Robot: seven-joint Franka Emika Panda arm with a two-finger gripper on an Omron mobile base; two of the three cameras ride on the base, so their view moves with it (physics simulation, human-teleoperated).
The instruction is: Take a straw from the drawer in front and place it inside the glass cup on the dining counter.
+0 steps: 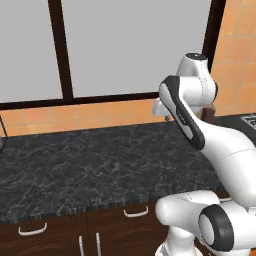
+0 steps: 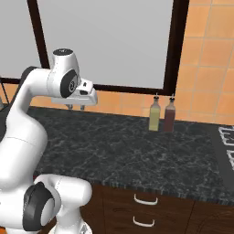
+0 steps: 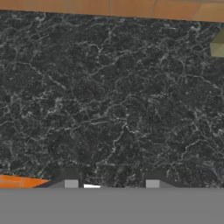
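1. The straw is not in sight. By the task it lies in the drawer (image 1: 136, 214), which is shut under the black speckled worktop (image 1: 85, 165), so it is hidden. I judge it as very light, thin and a little slippery, and it can bend or crush. A soft pinch near the middle should keep it from tipping.

2. The drawer front is dark wood with a curved silver handle (image 1: 136, 212). This handle is the place to take hold first — a stiff part, good for a firm pull.

3. The gripper (image 2: 76, 107) hangs over the worktop, well above the drawer. Its fingers (image 3: 71, 183) stand spread apart, with nothing between them.

4. The right base view shows two bottles (image 2: 161, 115) by the orange tiled wall (image 2: 205, 59), the edge of a stove (image 2: 227, 144) and two stacked drawers (image 2: 145, 210). The left base view shows the drawer row to the left and cabinet doors (image 1: 89, 245) below. The hand view gives the worktop from above — close, with the finger tips.
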